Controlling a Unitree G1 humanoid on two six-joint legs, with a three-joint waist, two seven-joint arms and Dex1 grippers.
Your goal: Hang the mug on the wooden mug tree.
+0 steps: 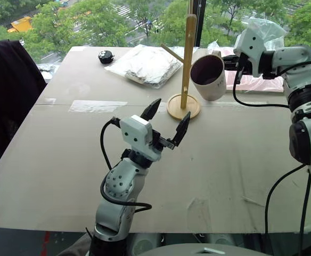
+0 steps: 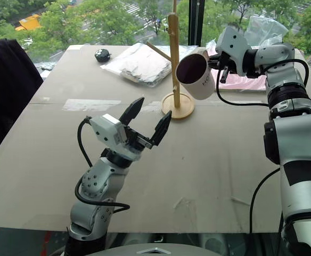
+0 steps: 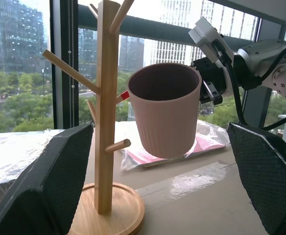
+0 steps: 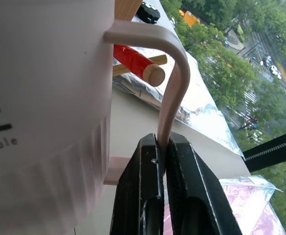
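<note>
So the right pincer (image 4: 160,147) is clamped tight on the thin loop handle of the cream-white ceramic mug (image 1: 209,77) with the dark maroon inside, holding it up in the air well above the worktop (image 1: 224,170). Right past the fingertips, the handle loop sits at the red-tipped peg (image 4: 135,63) of the tall light-wood mug tree (image 1: 187,58). From the wrist view the peg end looks like it's lined up with the loop opening, but I can't tell if it's actually poked through yet. My guess is it has.

Further out, the tree's round disc base (image 1: 183,106) sits on the worktop just below and to the side of the mug. The left pincer (image 1: 166,120) hangs nearer the robot, jaws spread wide, holding nothing, pointed at the tree.

Progress-wise: pickup and lift are done, the mug's at the tree. What's left is letting go and backing off without tipping the tree.
</note>
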